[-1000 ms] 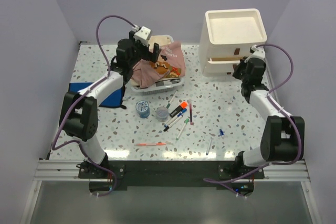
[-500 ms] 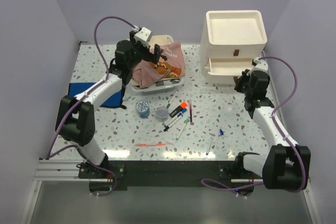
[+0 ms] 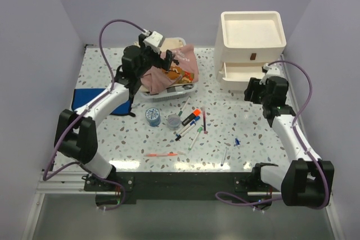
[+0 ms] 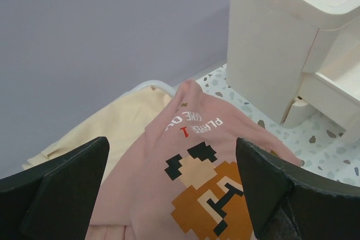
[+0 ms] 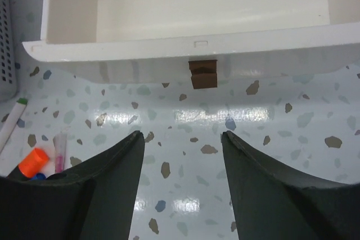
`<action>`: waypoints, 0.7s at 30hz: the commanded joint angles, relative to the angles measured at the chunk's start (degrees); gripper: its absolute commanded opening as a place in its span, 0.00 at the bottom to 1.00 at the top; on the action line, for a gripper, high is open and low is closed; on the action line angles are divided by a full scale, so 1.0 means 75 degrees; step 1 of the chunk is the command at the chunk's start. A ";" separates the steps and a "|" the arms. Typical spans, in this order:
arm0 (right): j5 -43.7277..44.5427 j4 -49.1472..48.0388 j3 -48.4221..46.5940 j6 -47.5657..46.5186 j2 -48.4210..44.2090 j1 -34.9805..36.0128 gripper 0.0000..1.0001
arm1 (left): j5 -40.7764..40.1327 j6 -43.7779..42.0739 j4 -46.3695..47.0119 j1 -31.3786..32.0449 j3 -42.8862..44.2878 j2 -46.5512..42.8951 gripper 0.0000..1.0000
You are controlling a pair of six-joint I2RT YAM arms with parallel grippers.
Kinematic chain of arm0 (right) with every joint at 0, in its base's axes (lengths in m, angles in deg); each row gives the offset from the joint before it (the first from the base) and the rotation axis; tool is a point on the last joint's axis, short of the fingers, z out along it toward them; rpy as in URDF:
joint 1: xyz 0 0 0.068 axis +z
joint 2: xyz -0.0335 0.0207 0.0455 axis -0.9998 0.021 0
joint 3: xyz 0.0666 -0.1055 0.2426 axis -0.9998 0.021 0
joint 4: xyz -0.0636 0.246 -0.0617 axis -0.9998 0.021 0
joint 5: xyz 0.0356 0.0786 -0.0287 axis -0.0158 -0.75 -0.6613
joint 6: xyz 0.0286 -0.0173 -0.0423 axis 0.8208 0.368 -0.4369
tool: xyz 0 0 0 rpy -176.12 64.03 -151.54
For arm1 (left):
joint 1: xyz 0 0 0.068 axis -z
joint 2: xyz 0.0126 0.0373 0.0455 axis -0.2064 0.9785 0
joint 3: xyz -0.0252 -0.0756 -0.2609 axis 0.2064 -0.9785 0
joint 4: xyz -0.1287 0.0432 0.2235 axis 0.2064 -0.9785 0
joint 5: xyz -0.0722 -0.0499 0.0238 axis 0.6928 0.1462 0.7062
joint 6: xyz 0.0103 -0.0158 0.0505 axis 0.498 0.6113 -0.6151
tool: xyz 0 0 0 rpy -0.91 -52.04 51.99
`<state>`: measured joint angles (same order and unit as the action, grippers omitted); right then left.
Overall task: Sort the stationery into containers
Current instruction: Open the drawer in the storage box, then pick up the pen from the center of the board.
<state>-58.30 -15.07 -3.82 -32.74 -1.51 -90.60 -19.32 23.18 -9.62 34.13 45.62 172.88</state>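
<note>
We log the right gripper (image 5: 181,136) with jaws apart and empty, just short of the brown handle (image 5: 203,74) on the open lower drawer (image 5: 169,49). The left gripper (image 4: 171,141) is spread wide and empty over the pink shirt (image 4: 225,133). The pens (image 3: 191,121) lie loose mid-table.

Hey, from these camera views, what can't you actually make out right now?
Contents of the upper drawer: shut in every view.
Back of the open lower drawer: cut by the right wrist view's top edge.
Inside of the basket: pink shirt covers it, top and left wrist views.
The small blue item: too small to name from above.
</note>
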 commanded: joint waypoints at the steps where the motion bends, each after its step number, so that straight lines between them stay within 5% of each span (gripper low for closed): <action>1: -0.1054 0.1756 -0.0883 -0.1855 -0.0721 0.0018 0.65 | -0.0480 -0.0481 -0.0407 0.0014 -0.0126 -0.0981 1.00; 5: -0.2965 0.3023 -0.1865 -0.3916 -0.0630 0.0029 0.69 | -0.0749 -0.0704 -0.1319 0.0014 -0.0465 -0.1790 1.00; 9: -0.4749 0.4699 -0.2945 -0.7660 0.0271 0.0181 0.69 | -0.1031 -0.0997 -0.1697 -0.0009 -0.0980 -0.2609 1.00; 16: -0.4012 0.6728 -0.4949 -1.0214 0.2674 0.2138 0.67 | -0.0645 -0.0717 -0.2035 -0.0711 -0.1415 -0.3185 1.00; 21: -0.3638 0.6227 -0.4331 -1.1420 0.2840 0.3345 0.65 | -0.0562 -0.0704 -0.2447 -0.1192 -0.1555 -0.3525 1.00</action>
<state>-86.21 28.82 -38.20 -105.78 21.79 -70.80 -24.54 17.49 -25.68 27.20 35.41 149.73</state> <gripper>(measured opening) 0.654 0.997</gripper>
